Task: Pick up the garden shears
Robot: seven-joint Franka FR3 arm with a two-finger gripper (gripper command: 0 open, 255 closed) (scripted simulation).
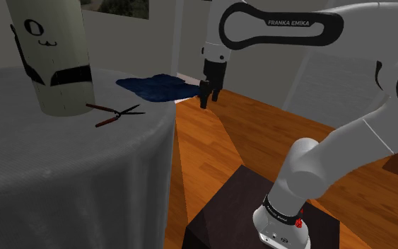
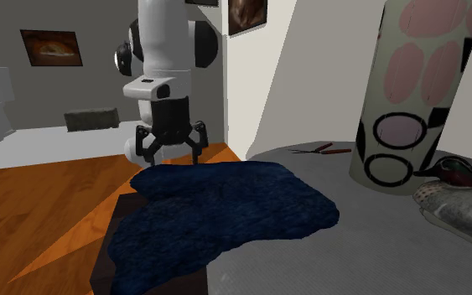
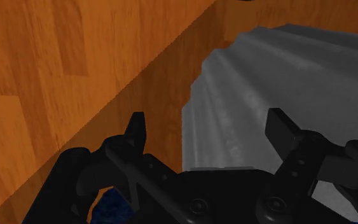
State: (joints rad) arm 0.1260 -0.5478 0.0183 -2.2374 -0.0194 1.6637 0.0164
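The garden shears (image 1: 116, 113) lie flat on the grey-clothed round table (image 1: 63, 177), with dark blades and reddish handles, just beside a tall cream cylinder. In the second exterior view the shears (image 2: 319, 150) rest at the far edge of the table, next to that cylinder. My black gripper (image 1: 209, 95) hangs open in the air beyond the table's edge, over the wooden floor, well to the shoulder view's right of the shears. In the second exterior view the gripper (image 2: 171, 143) hovers behind a dark blue cloth. The wrist view has the fingers (image 3: 136, 130) apart over floor and tablecloth edge.
A tall cream cylinder (image 1: 49, 53) with black markings stands by the shears. A dark blue cloth (image 2: 225, 209) drapes over the table edge near the gripper. A duck figure (image 2: 456, 172) and a grey object lie at the second exterior view's right. The dark stand (image 1: 261, 212) sits on the wooden floor.
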